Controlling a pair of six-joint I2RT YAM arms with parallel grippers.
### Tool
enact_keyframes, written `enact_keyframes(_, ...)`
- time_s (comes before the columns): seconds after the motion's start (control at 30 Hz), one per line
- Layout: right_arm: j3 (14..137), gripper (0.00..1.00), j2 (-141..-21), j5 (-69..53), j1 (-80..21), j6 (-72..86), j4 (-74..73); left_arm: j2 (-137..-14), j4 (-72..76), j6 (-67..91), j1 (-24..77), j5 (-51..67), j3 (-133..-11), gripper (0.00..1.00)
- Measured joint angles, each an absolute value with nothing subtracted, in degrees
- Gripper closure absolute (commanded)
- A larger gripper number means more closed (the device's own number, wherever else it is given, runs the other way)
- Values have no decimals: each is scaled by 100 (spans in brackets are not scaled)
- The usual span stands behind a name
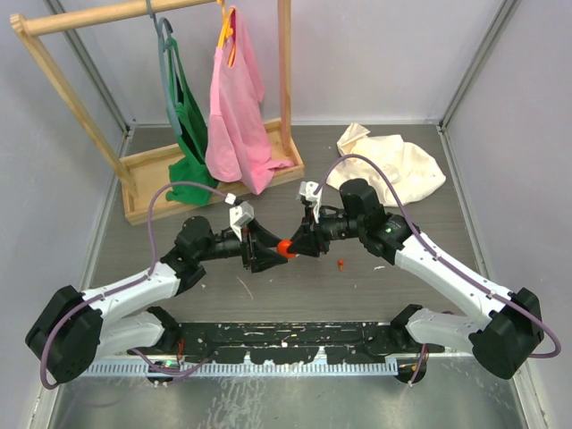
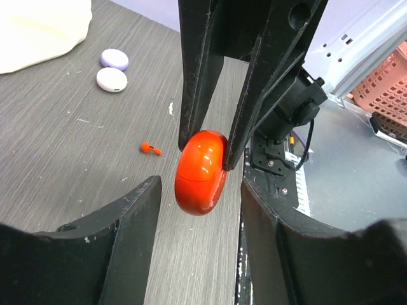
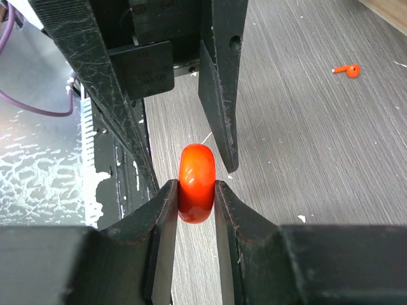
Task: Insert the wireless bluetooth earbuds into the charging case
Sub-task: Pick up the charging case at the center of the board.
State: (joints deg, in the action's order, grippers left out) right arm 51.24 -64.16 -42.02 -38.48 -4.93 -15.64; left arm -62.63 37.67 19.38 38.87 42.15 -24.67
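While the right fingers (image 3: 166, 210) pinch the red charging case (image 3: 196, 183) narrowly across its two broad faces, well clear of the tabletop (image 3: 299, 140), the left fingers (image 2: 130, 229) stand wide on either side of it. The left wrist view shows a gap at each face.

The case appears shut. The step in hand is judged to be a second grip on the free half of the case, either to pass it over or to open it.

1. Centre the case between the left fingers before closing, so that both pads meet it together.
2. Close slowly. The shell is glossy and curved, so an off-centre squeeze is likely to spin it or squirt it out.
3. Seat the left pads on the half not covered by the right fingers, and keep the two sets of tips apart.
4. Keep the right grip until the left grip looks firm.

One red earbud (image 1: 340, 264) lies loose on the tabletop, between 3 and 4 o'clock from the case in the top view. It is not yet inserted.
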Motion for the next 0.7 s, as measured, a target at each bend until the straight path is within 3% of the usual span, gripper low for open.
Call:
enact_keyframes(0.17, 5124, 91, -6416, -4364, -3848, -574, -1566, -6403, 4058, 2137, 3887, 4335, -2449, 57)
enact_keyframes(0.53, 5124, 91, -6416, -4429, -3848, -631, -1566, -6528, 4156, 2287, 3887, 4486, -2449, 59)
enact_keyframes(0.7, 5124, 91, -6414, -4449, -3848, -646, -1566, -6528, 4156, 2314, 3887, 4508, -2449, 66)
